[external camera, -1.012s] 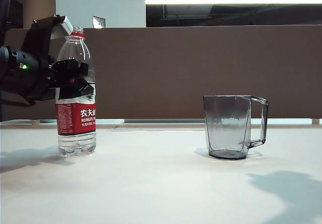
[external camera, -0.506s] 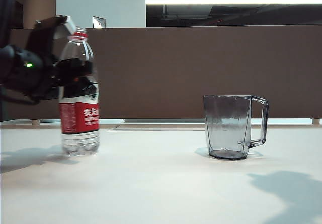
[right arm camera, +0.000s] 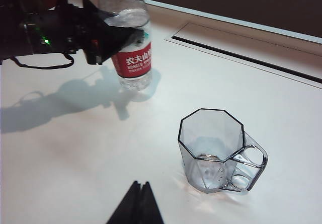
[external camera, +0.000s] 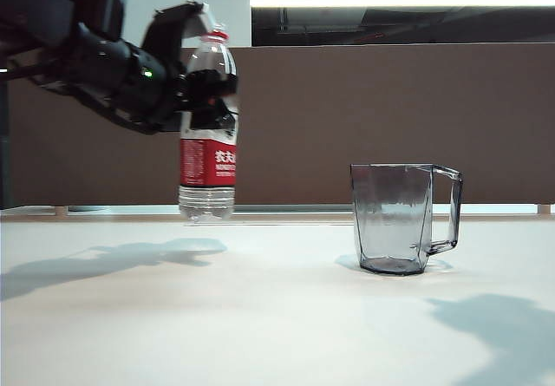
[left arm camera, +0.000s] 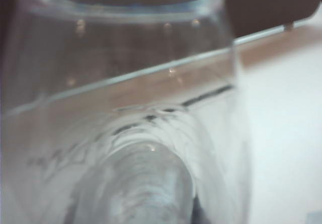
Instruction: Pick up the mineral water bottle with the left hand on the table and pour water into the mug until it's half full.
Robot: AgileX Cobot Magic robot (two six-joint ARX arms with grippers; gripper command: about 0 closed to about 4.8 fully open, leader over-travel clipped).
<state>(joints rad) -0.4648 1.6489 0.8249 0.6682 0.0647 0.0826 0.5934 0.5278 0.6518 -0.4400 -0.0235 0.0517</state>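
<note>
Gripping the mineral water bottle at its shoulder, just above the red label, the left gripper holds it upright and clear of the table, off toward the left edge. Water fills it to above the label. The mug stands well apart toward the right edge, apparently empty. The right gripper, fingertips pressed together, hangs near the mug.

Mineral water bottle blurred, cropped
</note>
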